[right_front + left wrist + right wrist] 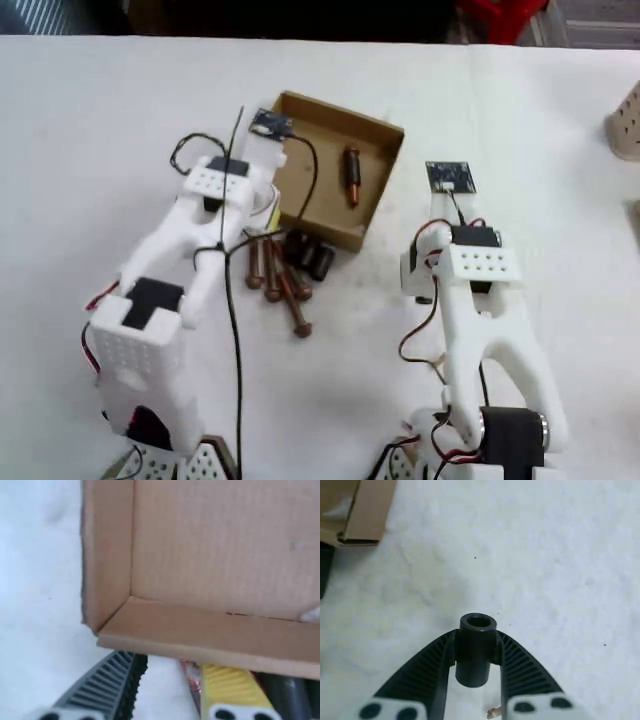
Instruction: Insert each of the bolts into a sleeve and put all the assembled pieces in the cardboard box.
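A black sleeve point(473, 652) is clamped upright between the right jaws, its open bore turned toward the wrist camera. Whether its lower end touches the white worktop point(560, 555) cannot be told. In the high view the right arm point(480, 300) is placed to the right of the cardboard box point(385, 135), well apart from the loose parts.

The left jaws are spread apart. A ribbed black finger point(112, 685) and a yellow finger point(225, 690) are seen just outside the box wall. In the high view the left arm point(190, 240) is set at the box's left side, near its front corner. A copper bolt point(189, 680) is glimpsed on the worktop just beside the yellow finger.

One assembled piece point(352, 175), a copper bolt with a dark sleeve on one end, is laid inside the box. Several loose bolts point(280, 280) are clustered on the worktop in front of the box. A few spare sleeves point(310, 255) are lying beside them, close against the box's front wall.
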`<state>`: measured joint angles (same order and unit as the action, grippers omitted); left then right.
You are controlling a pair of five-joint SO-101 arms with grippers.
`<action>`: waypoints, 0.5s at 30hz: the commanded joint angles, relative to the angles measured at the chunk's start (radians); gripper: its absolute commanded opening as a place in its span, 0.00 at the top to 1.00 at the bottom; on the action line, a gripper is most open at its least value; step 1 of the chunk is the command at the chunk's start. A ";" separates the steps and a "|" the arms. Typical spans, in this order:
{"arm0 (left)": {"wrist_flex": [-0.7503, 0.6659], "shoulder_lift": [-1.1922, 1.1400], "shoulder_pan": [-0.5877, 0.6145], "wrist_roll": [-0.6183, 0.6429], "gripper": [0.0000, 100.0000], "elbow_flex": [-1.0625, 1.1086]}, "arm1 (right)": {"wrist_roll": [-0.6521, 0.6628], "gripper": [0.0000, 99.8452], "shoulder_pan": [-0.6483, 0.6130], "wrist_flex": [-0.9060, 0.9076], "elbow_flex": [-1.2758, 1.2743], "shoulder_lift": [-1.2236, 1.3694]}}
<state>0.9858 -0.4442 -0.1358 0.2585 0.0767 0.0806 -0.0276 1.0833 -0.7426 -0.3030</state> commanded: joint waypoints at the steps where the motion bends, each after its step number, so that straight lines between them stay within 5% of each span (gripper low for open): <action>1: 0.026 -0.001 -0.002 0.009 0.82 -0.054 | 0.012 0.98 0.012 -0.010 0.005 -0.039; 7: 0.072 -0.001 0.087 0.009 0.98 -0.057 | 0.012 0.98 0.031 -0.012 0.005 -0.039; 15: 0.103 -0.001 0.325 0.044 0.98 -0.054 | 0.012 0.98 0.031 -0.012 0.005 -0.039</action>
<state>1.0671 -0.4534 0.0852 0.2647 0.0660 0.0806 -0.0031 1.0833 -0.7426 -0.3030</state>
